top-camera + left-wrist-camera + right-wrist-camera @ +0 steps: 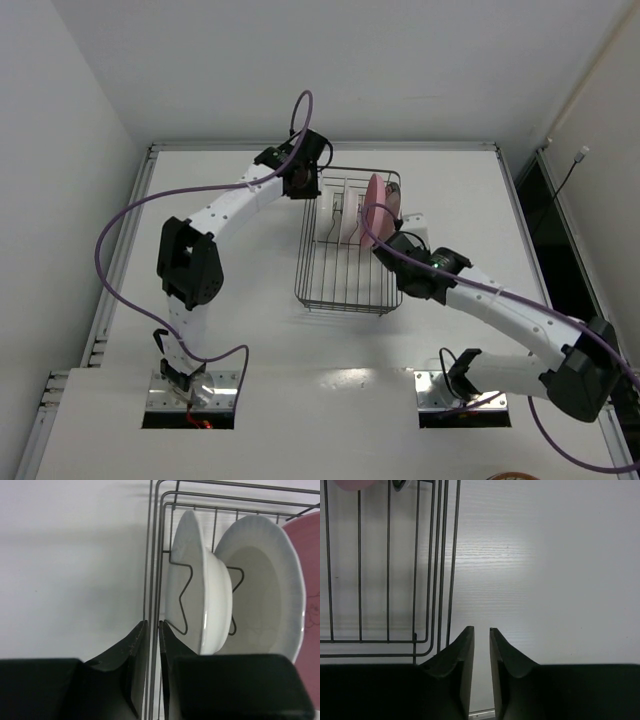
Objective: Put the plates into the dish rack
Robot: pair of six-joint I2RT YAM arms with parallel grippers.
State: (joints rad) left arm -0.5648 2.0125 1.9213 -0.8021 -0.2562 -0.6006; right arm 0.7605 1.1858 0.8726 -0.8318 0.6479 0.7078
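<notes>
The grey wire dish rack [330, 290] stands mid-table. Two whitish plates [345, 215] and the pink plate [376, 200] stand upright in its far end. In the left wrist view the first whitish plate [200, 580], the second [260, 580] and the pink plate [307, 580] stand side by side. The patterned plate is just right of the pink plate, partly hidden. My left gripper [303, 185] [153, 625] is shut on the rack's left rim wires [155, 555]. My right gripper [388, 248] [481, 629] is shut and empty, just outside the rack's right side [435, 580].
The white table [240, 300] has a raised metal edge along its far and side borders. Purple cables loop over both arms. A dark panel stands beyond the table's right edge [545, 220].
</notes>
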